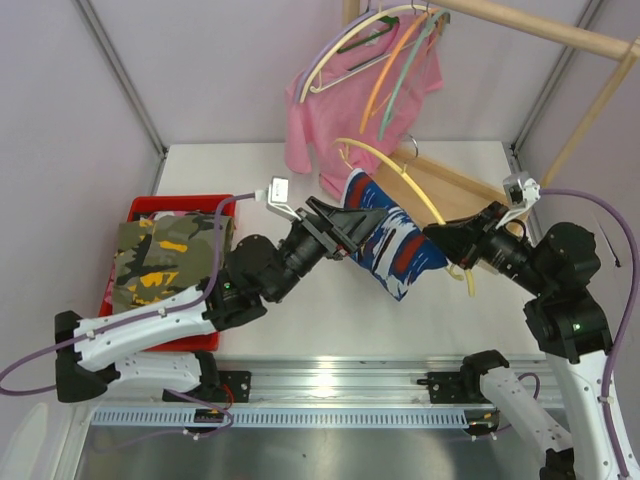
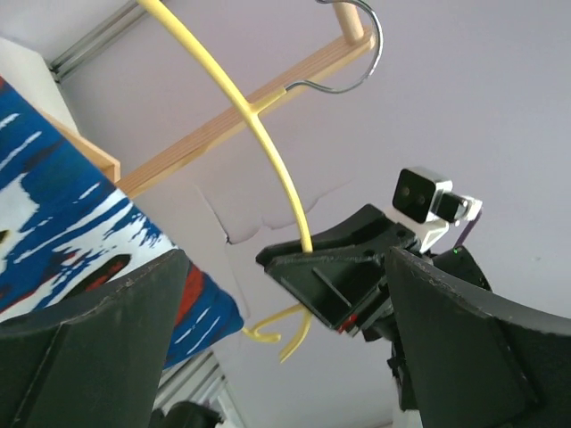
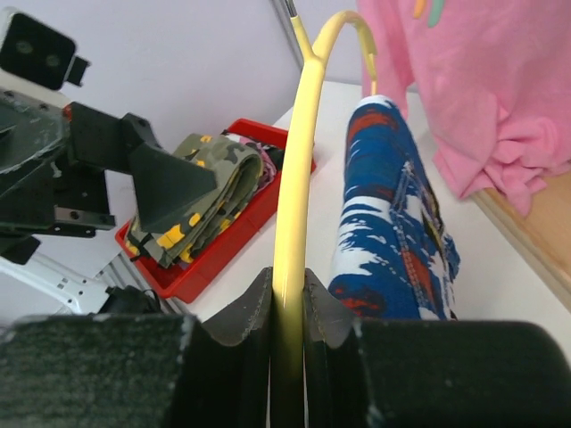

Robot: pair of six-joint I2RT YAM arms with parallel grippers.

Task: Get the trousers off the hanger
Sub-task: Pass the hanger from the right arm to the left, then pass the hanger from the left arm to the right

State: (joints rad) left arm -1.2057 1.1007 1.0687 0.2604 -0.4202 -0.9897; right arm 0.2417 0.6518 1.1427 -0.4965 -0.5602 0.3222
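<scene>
My right gripper (image 3: 287,308) clamps the thin yellow plastic hanger (image 3: 293,178); my left gripper (image 1: 362,228) gapes wide by the blue, white and red print trousers (image 1: 398,255) draped over it. Whether the left touches them is hidden

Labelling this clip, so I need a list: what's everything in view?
table: one, white, under everything
rack: one, wooden, back right
bin: one, red, table's left
yellow hanger: one, yellow, held over table
blue trousers: one pair, blue-white-red, on yellow hanger
camouflage trousers: at least one, olive-yellow, in bin
T-shirt: one, pink, hanging on rack
spare hangers: several, mixed colours, on rack
left gripper: one, black, open by blue trousers
right gripper: one, black, shut on yellow hanger
</scene>
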